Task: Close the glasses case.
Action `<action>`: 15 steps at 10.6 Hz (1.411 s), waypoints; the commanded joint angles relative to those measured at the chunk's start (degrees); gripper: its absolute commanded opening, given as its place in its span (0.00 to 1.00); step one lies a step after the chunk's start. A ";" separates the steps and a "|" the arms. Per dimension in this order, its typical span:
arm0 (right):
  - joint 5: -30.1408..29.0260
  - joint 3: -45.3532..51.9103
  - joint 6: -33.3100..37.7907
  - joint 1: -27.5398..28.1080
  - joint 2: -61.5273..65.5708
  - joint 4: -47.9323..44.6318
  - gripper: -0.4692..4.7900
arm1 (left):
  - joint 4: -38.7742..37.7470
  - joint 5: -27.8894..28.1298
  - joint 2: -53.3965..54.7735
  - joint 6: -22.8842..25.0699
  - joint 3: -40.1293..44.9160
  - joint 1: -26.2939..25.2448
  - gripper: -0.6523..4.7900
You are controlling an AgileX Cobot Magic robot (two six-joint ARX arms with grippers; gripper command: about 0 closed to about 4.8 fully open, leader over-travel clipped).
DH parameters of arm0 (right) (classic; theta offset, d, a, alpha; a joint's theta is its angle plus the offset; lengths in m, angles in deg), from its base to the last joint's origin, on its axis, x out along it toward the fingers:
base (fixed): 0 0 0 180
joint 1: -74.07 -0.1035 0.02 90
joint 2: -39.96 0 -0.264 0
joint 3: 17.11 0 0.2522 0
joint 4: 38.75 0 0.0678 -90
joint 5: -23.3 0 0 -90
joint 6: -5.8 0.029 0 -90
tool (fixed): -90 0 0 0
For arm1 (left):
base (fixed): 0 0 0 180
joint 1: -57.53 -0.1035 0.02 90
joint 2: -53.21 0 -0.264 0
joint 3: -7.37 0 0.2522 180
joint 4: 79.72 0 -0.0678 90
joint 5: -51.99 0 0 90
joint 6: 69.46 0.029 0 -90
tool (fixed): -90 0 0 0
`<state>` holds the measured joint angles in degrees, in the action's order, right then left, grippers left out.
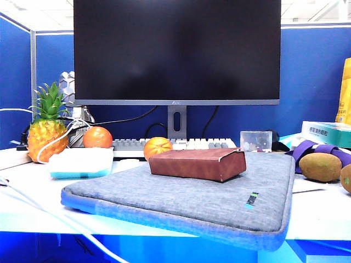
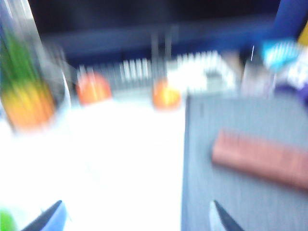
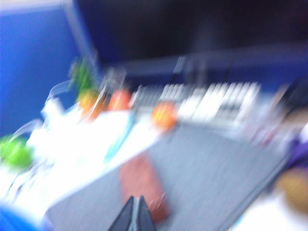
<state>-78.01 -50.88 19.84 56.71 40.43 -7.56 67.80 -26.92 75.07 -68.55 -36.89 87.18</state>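
Note:
The reddish-brown glasses case [image 1: 198, 163] lies on the grey laptop sleeve [image 1: 192, 205] with its flap folded down over the box. Neither arm shows in the exterior view. The blurred left wrist view has the case [image 2: 264, 159] well ahead of my left gripper [image 2: 137, 214], whose two fingertips stand far apart with nothing between them. The right wrist view is blurred too. There my right gripper [image 3: 136, 207] has its fingertips pressed together, empty, hanging above the sleeve just short of the case [image 3: 142, 185].
A monitor [image 1: 176, 52] and keyboard [image 1: 170, 145] stand behind the sleeve. A pineapple [image 1: 46, 129], two oranges [image 1: 97, 137] [image 1: 158, 147] and a white box [image 1: 81, 163] are at left. Kiwis [image 1: 321, 167], a clear cup [image 1: 256, 141] and a teal box [image 1: 326, 133] are at right.

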 commanded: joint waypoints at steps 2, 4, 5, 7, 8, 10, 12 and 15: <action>-4.09 7.08 1.46 0.02 -0.02 0.24 0.09 | 1.29 -2.32 0.09 -2.43 7.13 -0.02 0.84; -4.13 9.09 1.55 0.02 -0.02 0.48 0.09 | -0.11 -3.13 0.09 -3.48 8.81 -0.02 0.84; -5.81 9.99 2.12 0.02 -0.04 0.48 0.09 | -1.86 -4.85 0.07 -6.51 8.81 -0.02 0.85; -9.27 14.05 5.44 0.04 -0.07 -0.22 0.09 | -3.74 -4.74 0.07 -8.83 8.81 -0.02 0.85; -8.28 14.32 5.46 0.04 -0.09 -1.97 0.09 | -3.74 -4.72 0.07 -8.83 8.81 -0.02 0.85; -8.33 14.38 5.46 0.04 -0.09 -4.02 0.09 | -3.67 -4.74 0.02 -8.83 8.85 -0.02 0.85; -8.33 16.13 5.95 0.02 -0.09 -5.86 0.09 | -3.91 -4.85 -4.55 -8.83 10.23 -0.07 0.85; -3.41 19.89 7.78 0.09 -0.07 -9.86 0.09 | -3.91 -5.11 -21.62 -8.83 17.49 -11.74 0.85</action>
<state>-82.54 -31.47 27.60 56.80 40.38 -17.00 63.52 -31.62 53.52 -77.06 -19.78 75.44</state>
